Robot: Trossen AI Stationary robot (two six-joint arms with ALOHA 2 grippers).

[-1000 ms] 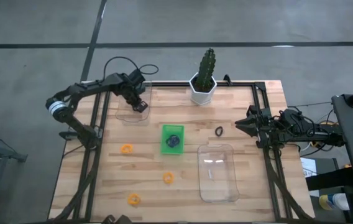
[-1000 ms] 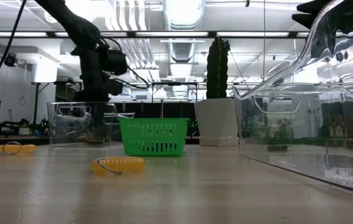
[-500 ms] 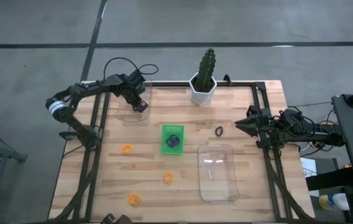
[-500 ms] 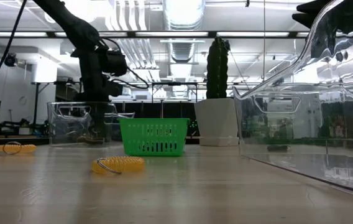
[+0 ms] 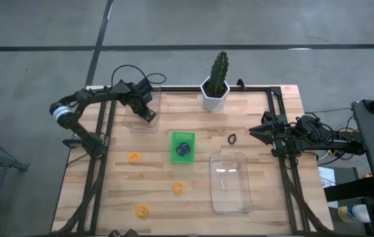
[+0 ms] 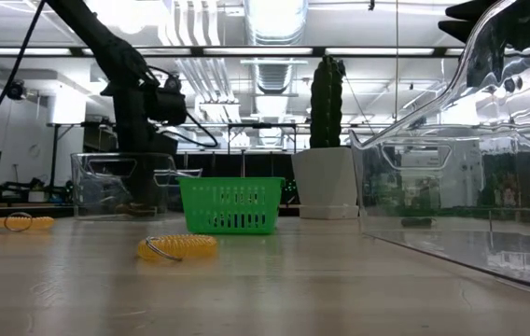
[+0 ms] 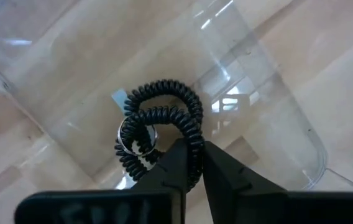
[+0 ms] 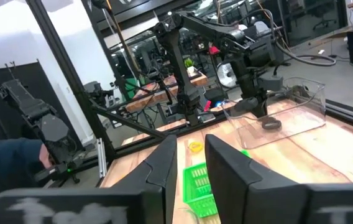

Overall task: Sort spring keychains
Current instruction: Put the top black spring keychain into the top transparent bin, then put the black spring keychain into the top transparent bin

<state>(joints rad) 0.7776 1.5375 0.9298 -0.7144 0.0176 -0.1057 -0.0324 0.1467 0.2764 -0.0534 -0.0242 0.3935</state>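
My left gripper [image 5: 150, 116] points down into the clear bin [image 5: 139, 113] at the table's far left, shut on a black spring keychain [image 7: 161, 121] with a metal ring [image 7: 137, 134]. Another black keychain [image 5: 232, 138] lies on the wood near my right gripper [image 5: 253, 131], which waits level at the right edge, open and with nothing between its fingers [image 8: 190, 146]. Three orange keychains [image 5: 133, 157] [image 5: 178, 188] [image 5: 141, 210] lie on the table. The green tray [image 5: 174, 156] holds a dark bluish coil [image 5: 184, 149]. My left gripper pinches one strand of the black keychain's coil [image 7: 194, 149] between its two fingertips, coming from above and pointing down. The rest of the coil and the metal ring spread out beyond the fingertips over the bin's floor; whether they rest on it I cannot tell.
A second, larger clear bin [image 5: 230, 182] lies right of the middle, toward the near edge. A potted cactus [image 5: 215, 85] stands at the far edge. Black frame rails run along the table's left and right sides. Bare wood lies between the orange keychains.
My left gripper has sunk a little deeper into the far-left clear bin, carrying the black keychain down with it.
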